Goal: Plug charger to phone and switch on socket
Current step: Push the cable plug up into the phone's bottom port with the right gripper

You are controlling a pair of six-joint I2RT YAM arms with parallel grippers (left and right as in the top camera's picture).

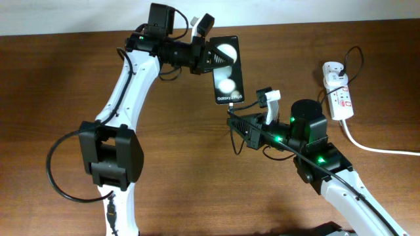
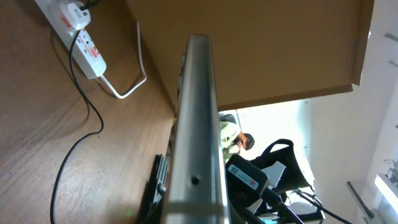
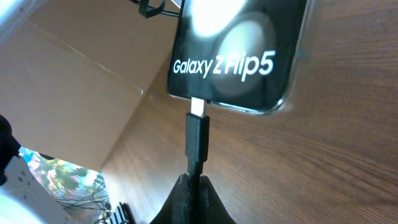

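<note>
My left gripper (image 1: 209, 54) is shut on the top end of the black phone (image 1: 228, 77) and holds it tilted above the table. The left wrist view shows the phone edge-on (image 2: 196, 124). My right gripper (image 3: 198, 186) is shut on the charger's black plug (image 3: 198, 140). The plug's metal tip (image 3: 198, 107) meets the phone's bottom edge (image 3: 242, 50) at the port; I cannot tell how deep it sits. In the overhead view the right gripper (image 1: 235, 118) is just below the phone. The white socket (image 1: 338, 95) lies at the far right with the adapter in it.
A thick white cord (image 1: 374, 149) runs from the socket to the right edge. The thin black cable (image 2: 81, 124) loops over the wooden table from the socket (image 2: 74, 31). A cardboard wall (image 2: 261, 50) stands behind the table.
</note>
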